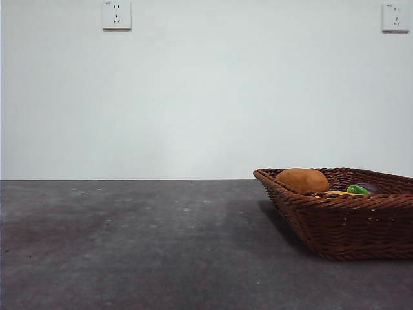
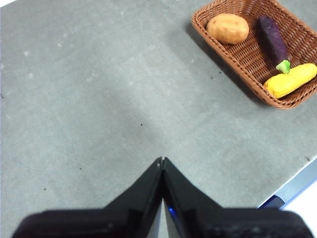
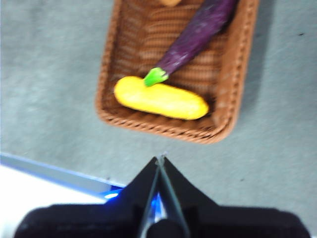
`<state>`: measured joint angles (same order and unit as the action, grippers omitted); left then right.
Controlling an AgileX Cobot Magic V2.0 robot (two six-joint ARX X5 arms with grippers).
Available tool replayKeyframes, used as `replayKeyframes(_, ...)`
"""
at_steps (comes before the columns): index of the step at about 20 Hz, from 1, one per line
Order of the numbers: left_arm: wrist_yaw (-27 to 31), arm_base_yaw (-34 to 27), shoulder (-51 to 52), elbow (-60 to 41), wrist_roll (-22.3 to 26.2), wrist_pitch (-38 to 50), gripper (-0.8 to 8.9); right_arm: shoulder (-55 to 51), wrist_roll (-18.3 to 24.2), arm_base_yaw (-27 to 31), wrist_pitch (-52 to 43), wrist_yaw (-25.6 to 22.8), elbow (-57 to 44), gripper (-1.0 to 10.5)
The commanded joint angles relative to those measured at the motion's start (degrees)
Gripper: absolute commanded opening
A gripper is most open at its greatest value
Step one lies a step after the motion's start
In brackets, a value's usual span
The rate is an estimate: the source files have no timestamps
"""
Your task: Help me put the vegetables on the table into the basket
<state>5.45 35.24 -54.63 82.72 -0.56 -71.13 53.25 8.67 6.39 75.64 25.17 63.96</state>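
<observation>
Pressing together empty: left fingers [image 2: 162,161], right fingers [image 3: 161,158]; potato [image 2: 228,28], eggplant [image 3: 195,34], corn [image 3: 161,97] in basket [image 2: 237,64].

The basket [image 1: 342,216] sits on the bench [image 1: 142,245] at its right side in the front view. Inside lie all three vegetables: the potato [image 2: 228,28] at one end, the corn [image 2: 290,80] at the other, the eggplant [image 2: 273,42] between them, its stem touching the corn.
</observation>
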Motion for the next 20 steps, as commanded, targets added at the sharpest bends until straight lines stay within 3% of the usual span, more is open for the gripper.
replayKeyframes(1,0.63,-0.20,-0.20,0.13,4.46,0.07,-0.04,1.31,0.59,-0.04,-1.99,-0.74,0.15,0.0)
replayKeyframes(6,0.81,-0.20,0.39,0.22,3.93,6.75,-0.04,5.07,0.59,-0.04,-10.01,-0.74,0.15,0.0)
replayKeyframes(9,4.98,-1.11,2.40,0.22,5.73,12.33,-0.04,6.91,0.59,-0.04,-16.06,-0.74,0.15,0.0)
replayKeyframes(11,7.85,-4.90,4.35,0.15,10.38,17.62,-0.04,7.87,0.59,-0.04,-20.35,-0.76,0.15,0.0)
replayKeyframes(15,-0.13,-16.63,11.43,-4.83,14.80,30.82,-0.04,8.63,0.59,-0.04,-27.74,-0.76,0.15,0.0)
replayKeyframes(20,-1.44,-28.30,23.82,-27.39,16.59,53.18,-0.04,8.74,0.59,-0.04,-31.93,-0.76,0.15,0.0)
